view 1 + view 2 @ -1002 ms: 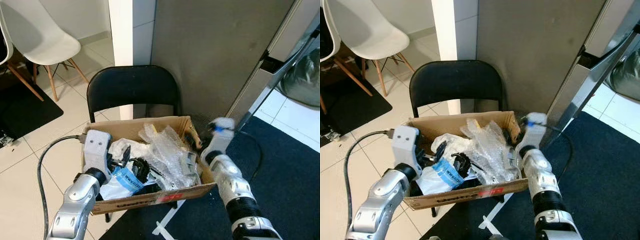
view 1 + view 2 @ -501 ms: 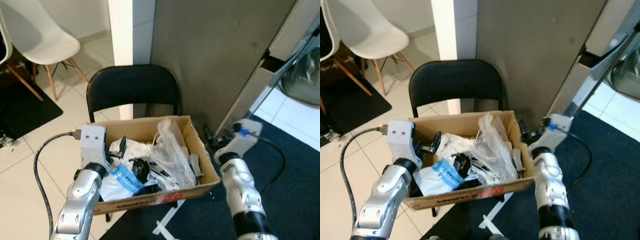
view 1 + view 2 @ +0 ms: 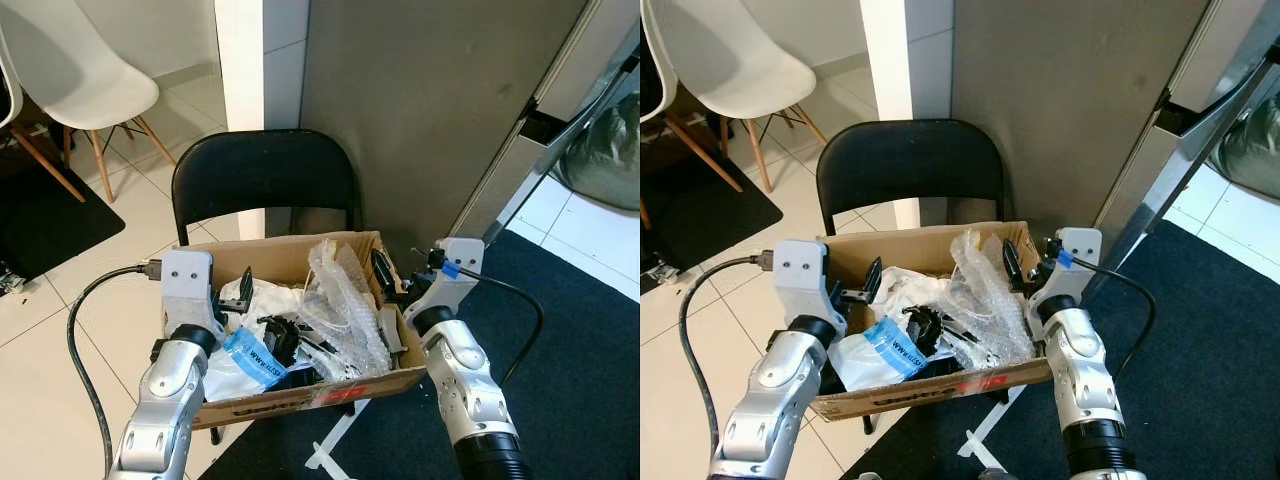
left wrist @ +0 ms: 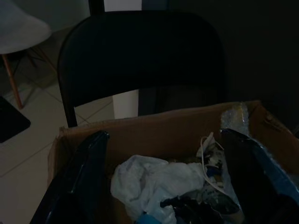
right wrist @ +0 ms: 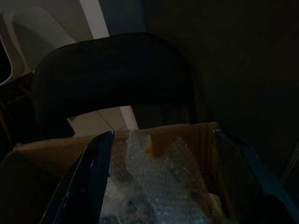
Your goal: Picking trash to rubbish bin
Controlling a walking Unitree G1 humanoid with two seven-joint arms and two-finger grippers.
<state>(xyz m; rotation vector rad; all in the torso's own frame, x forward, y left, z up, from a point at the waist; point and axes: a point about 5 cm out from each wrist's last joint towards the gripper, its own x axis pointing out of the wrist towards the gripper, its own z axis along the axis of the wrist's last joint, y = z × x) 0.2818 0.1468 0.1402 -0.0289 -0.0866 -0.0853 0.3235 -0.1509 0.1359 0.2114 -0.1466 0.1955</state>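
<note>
1. Brown cardboard box holding the trash to be picked, resting on the seat of the black folding chair; filled with crumpled clear bubble wrap, a white plastic bag and a blue-and-white printed pouch.
2. Left gripper over the box's left end, fingers apart, nothing between them.
3. Right gripper at the box's right wall, fingers apart, empty, close to the bubble wrap.
4. Risk: box overhanging the seat's front edge; downward push on its front rim likely to tip it.
5. Risk: bubble wrap standing above the rim; likely to snag a finger and lift out.
</note>
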